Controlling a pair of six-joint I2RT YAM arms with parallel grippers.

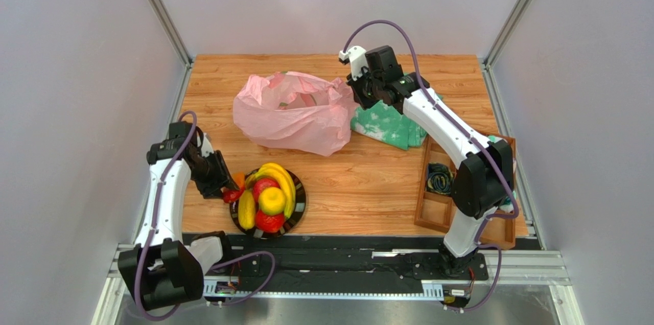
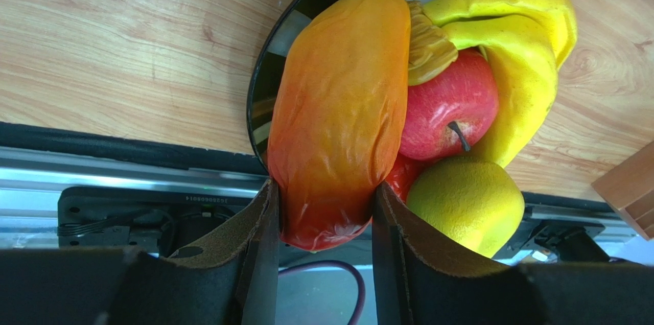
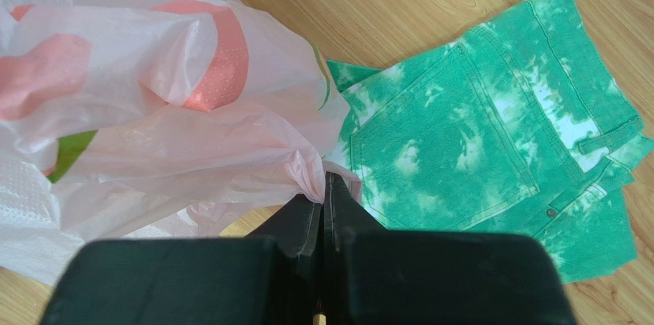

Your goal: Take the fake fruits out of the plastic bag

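On plate: bananas, apples, lemon | left gripper clamps mango

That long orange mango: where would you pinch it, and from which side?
Across its narrow width near the red end, coming in along its length from outside the plate. The mango is long and slim, and that end sticks out past the rim, clear of the apple and bananas. The left gripper holds it just so now.
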